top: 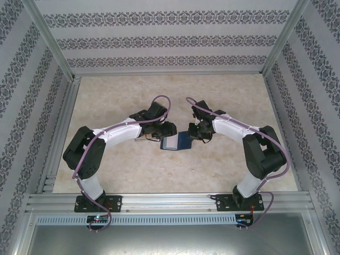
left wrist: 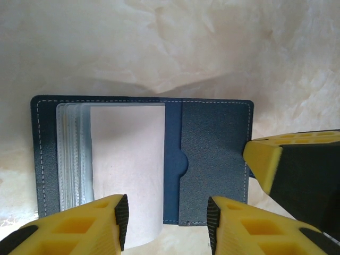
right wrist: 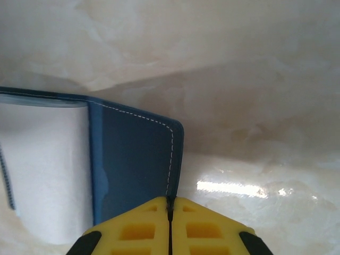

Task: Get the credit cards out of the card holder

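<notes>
Top view: the card holder (top: 180, 142) lies open at the centre, between the left gripper (top: 169, 131) and the right gripper (top: 192, 133). Left wrist view: the left gripper's fingers (left wrist: 95, 226) stand apart at its 6 o'clock edge. Right wrist view: the right gripper's fingers (right wrist: 138, 228) are together, pinching its 3 o'clock edge.

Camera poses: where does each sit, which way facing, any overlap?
Top external: above and behind the bases, looking down on the table; both arms show, left hand and right hand either side of the open card holder.
Left wrist: on the left arm, looking down past its own open fingers at the holder's inside; a right hand finger at the right edge.
Right wrist: looking down its shut fingers, pinching the holder's right flap.
Shared: all three see the holder.
</notes>
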Tool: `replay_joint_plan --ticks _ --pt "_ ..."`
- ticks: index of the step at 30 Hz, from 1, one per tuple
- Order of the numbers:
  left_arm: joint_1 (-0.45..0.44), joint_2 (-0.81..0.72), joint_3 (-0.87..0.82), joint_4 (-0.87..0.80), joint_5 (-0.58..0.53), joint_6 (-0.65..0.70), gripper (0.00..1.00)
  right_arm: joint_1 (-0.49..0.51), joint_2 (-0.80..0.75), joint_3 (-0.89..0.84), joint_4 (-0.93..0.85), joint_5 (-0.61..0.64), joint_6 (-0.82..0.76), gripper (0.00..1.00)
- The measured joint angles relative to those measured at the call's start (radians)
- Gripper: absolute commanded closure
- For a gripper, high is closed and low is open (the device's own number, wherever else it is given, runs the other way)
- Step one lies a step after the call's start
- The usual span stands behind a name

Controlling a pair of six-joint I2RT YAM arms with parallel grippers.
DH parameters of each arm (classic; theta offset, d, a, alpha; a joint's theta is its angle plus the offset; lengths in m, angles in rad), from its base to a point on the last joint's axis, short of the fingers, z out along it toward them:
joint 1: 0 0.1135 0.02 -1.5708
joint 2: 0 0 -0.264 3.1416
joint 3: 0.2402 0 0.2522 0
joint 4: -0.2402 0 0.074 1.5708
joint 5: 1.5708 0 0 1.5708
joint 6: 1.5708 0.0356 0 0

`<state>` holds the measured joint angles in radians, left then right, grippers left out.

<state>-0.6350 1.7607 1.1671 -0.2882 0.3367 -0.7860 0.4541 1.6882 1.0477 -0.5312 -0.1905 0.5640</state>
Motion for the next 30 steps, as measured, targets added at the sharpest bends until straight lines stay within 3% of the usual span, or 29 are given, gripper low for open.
replay_joint_plan --ticks 12,30 --pt "0.0 0.037 -0.013 -0.019 -0.05 0.0 0.54 0.0 0.017 -0.01 0.012 0.01 -0.014 1.0" --pt "0.002 0.096 -0.043 0.097 0.111 -0.001 0.47 0.0 0.024 -0.01 0.017 0.01 -0.014 1.0"
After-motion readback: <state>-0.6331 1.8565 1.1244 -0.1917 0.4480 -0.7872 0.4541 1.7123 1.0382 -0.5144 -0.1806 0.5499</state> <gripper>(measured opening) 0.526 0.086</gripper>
